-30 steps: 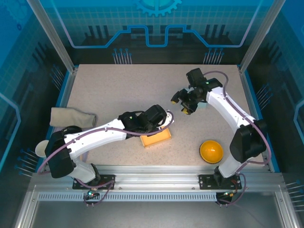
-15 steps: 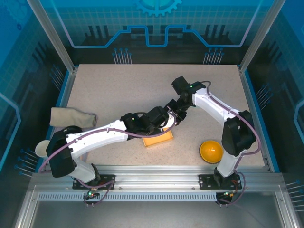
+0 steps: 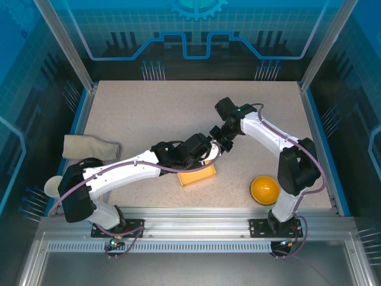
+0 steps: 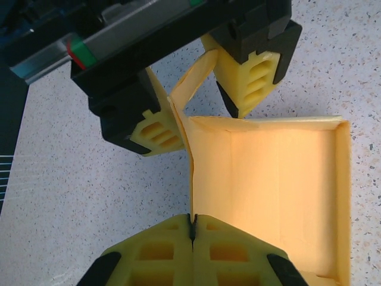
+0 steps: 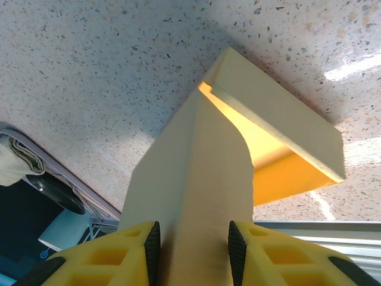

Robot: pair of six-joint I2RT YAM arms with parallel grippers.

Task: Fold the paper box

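One yellow paper box (image 4: 268, 179) sits open on the table (image 4: 71, 179), just ahead of the left gripper (image 4: 191, 229), which is clenched on its side wall. Right gripper (image 4: 202, 116) is closing, one finger each side of the raised flap (image 4: 193, 80).

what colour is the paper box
Yellow; the paper box shows best in the left wrist view.

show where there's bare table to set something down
Free: the far-left table between back wall and left arm, beyond the grey cloth; the far-right corner behind the right arm. Crowded: the middle, where left end effector and right end effector meet at the paper box.
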